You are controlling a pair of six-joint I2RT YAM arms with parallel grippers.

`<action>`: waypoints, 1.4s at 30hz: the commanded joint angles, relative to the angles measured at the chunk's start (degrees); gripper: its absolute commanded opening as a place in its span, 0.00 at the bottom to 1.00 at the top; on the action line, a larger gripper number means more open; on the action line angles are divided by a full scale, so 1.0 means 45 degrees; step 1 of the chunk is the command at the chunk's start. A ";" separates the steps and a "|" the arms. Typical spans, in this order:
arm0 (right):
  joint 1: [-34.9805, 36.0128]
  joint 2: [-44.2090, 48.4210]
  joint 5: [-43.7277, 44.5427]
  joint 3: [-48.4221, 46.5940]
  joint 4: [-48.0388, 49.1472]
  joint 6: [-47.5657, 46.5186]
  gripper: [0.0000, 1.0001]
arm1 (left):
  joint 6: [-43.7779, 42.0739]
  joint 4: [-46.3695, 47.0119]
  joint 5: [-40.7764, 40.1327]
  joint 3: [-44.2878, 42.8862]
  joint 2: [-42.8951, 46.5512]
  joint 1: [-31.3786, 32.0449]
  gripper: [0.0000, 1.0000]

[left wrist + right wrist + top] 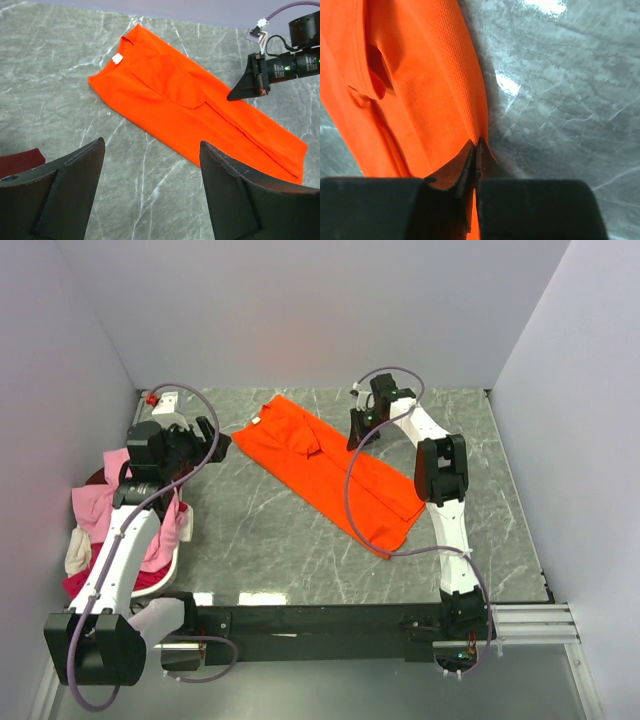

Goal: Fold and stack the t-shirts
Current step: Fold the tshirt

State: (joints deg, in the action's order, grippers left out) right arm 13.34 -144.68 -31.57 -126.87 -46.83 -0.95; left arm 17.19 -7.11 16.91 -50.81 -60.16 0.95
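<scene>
Orange t-shirt (320,470) (folded lengthwise) has its edge pinched in the right tool (475,148); left tool (151,145) gapes wide.

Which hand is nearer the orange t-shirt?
Right: the right hand is shut on the orange t-shirt; the left hand hangs open beside its collar end, apart.

We see bright, even light that comes from above. White shiny spots sit on the table (250,540) by its near edge in the top view, and on the stone in the right wrist view too. The orange t-shirt (330,475) throws no red glow on the back wall (300,335). Shadows are soft and pale. Up close, the cloth's weave looks sharp.
</scene>
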 commanded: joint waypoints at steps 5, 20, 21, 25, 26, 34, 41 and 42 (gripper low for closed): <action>-0.0464 0.1192 0.1174 0.1023 0.1128 0.1342 0.00 | 0.0066 0.0857 0.1728 0.0137 0.0167 -0.0016 0.82; -0.3666 0.3783 0.1466 0.4205 0.0664 -0.0518 0.39 | 0.1123 0.1099 0.6073 -0.0757 -0.3638 0.1773 0.78; -0.3668 0.3792 0.1469 0.4209 0.0660 -0.0531 0.40 | 0.1121 0.1093 0.5739 -0.0760 -0.3643 0.1781 0.78; -0.3786 0.6384 0.2928 0.6293 0.1556 -0.2421 0.54 | 0.1277 0.0080 0.4409 -0.0917 -0.4325 0.2795 0.74; -0.3766 0.7608 0.3069 0.7478 0.2274 -0.3160 0.54 | 0.1220 -0.0039 0.4233 -0.0936 -0.4326 0.3009 0.73; -0.0336 1.2499 0.3303 1.3187 0.3217 -0.7286 0.55 | -0.0341 -0.1387 -0.0548 -0.1172 -0.1654 0.3109 0.81; 0.4316 1.3129 0.6445 1.6023 0.4388 -0.5788 0.55 | -0.1086 -0.1896 -0.3657 0.0621 0.0964 0.2855 0.95; 0.4919 1.3089 0.7397 1.6199 0.4507 -0.5649 0.55 | -0.1124 -0.1876 -0.4085 0.0878 0.1450 0.2855 0.95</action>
State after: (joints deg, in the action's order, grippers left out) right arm 32.51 -85.65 -9.78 -55.37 -29.91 -28.29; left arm 14.85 -14.00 7.22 -50.65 -56.23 14.13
